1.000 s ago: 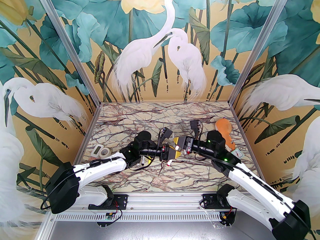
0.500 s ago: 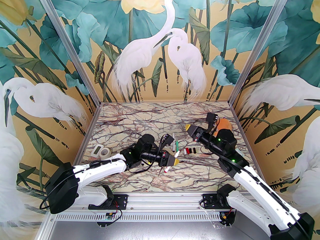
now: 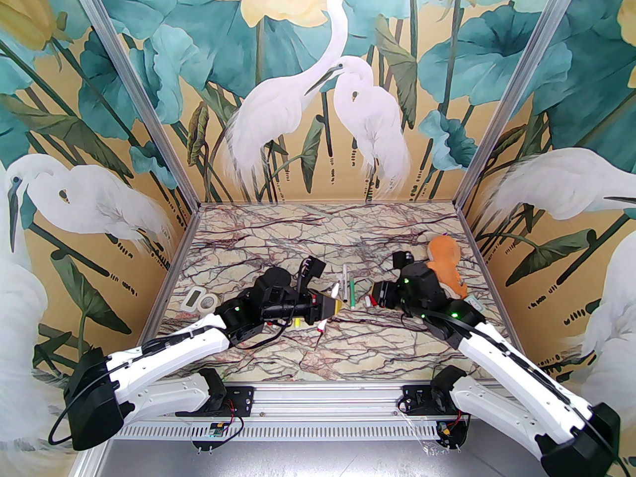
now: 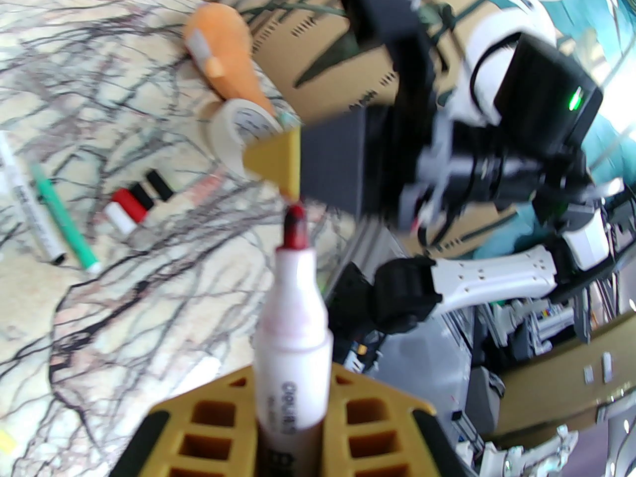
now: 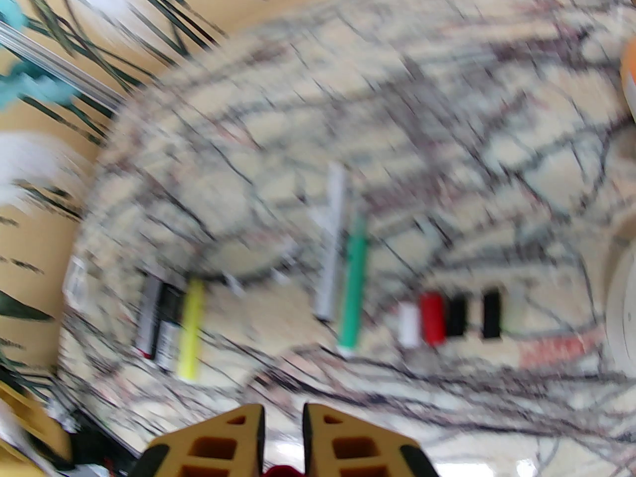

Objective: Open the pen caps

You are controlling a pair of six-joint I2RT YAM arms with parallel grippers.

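Right pincer, red cap gripped, parted from marker in left pincer, swung right, now hovering beside loose caps.

The top external camera is looking down from above and behind the arm bases, taking in the whole table. The left wrist camera is sitting close, sighting along the red-tipped marker in its jaws toward the right arm. The right wrist camera is hovering low, blurred, facing leftward across the table. All three are sharing the pen caps and the green pen.
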